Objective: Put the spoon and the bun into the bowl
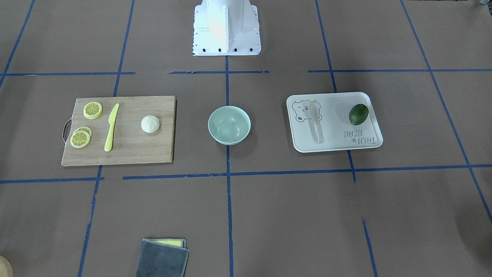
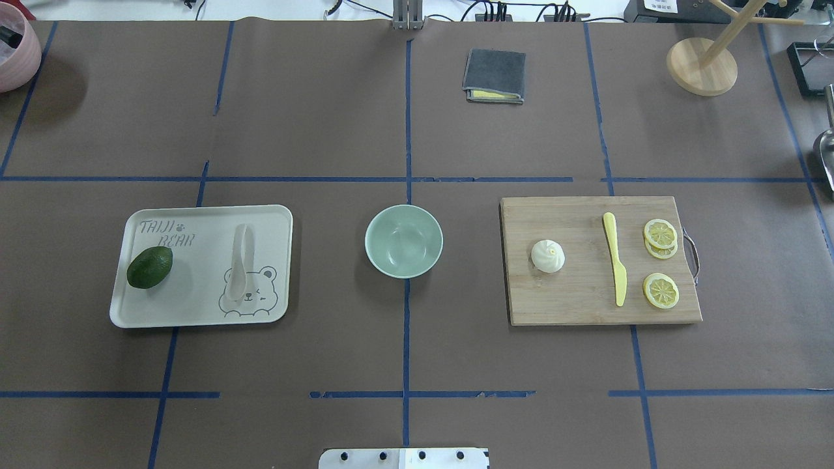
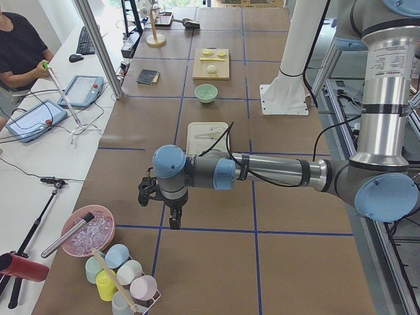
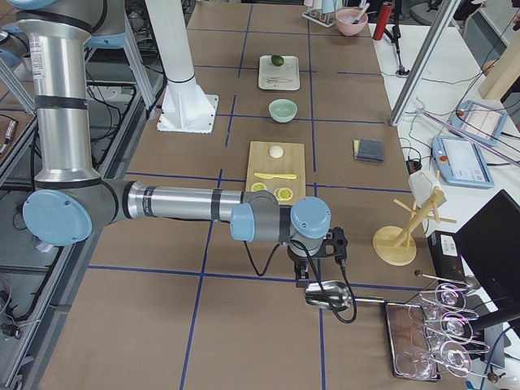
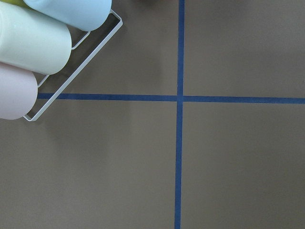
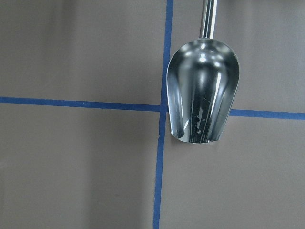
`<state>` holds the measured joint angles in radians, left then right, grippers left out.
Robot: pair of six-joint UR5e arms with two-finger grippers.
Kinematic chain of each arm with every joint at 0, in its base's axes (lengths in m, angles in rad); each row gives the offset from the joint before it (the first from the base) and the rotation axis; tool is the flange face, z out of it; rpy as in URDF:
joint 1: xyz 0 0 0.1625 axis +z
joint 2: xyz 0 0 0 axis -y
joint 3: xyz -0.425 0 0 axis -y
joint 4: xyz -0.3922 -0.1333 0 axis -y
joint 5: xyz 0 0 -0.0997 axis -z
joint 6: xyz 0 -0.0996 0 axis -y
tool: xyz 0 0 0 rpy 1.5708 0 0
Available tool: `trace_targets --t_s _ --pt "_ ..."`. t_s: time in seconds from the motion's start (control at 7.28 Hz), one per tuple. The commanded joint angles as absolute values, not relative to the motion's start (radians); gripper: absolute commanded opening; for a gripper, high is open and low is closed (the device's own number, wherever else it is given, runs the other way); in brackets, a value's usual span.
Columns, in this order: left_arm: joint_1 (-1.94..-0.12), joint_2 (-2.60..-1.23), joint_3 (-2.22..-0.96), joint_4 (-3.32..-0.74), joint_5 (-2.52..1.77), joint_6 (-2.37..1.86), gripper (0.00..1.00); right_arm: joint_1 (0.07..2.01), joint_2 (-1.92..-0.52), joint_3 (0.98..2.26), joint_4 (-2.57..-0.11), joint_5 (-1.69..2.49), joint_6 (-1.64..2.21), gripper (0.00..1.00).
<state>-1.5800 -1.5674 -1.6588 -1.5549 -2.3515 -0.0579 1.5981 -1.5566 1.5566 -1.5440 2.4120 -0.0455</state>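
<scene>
The mint-green bowl [image 1: 229, 125] [image 2: 403, 241] stands empty at the table's middle. The off-white spoon [image 1: 316, 123] [image 2: 240, 260] lies on the bear tray [image 2: 195, 306], on my left side. The cream bun [image 1: 150, 124] [image 2: 548, 256] sits on the wooden cutting board [image 2: 573, 306], on my right side. My left gripper [image 3: 174, 222] hangs over bare table far from the tray, near the cup rack. My right gripper [image 4: 301, 280] hangs far beyond the board, over a metal scoop. I cannot tell whether either is open or shut; neither wrist view shows fingers.
A dark green avocado [image 2: 150, 267] shares the tray. A yellow knife [image 2: 615, 267] and lemon slices [image 2: 661, 290] share the board. A grey cloth [image 2: 494, 75], a wooden stand [image 2: 702, 65], the metal scoop [image 6: 202, 90], pastel cups [image 5: 28, 47] and a pink bowl [image 2: 13, 52] stand around the edges.
</scene>
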Motion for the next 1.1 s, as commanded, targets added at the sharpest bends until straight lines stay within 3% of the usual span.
trace_targets --t_s 0.0,0.55,0.96 --pt "-1.58 -1.568 -1.661 -1.557 -2.352 -0.058 1.0 1.598 -1.554 1.557 -1.543 2.407 -0.046 1.0" --pt "-1.537 -1.621 -1.699 -1.639 -2.355 -0.06 1.0 1.597 -1.545 1.597 -1.534 2.408 -0.046 1.0" --pt "-1.288 -1.734 -1.844 -1.643 -2.342 -0.38 1.0 1.589 -1.516 1.637 -1.529 2.419 -0.045 1.0"
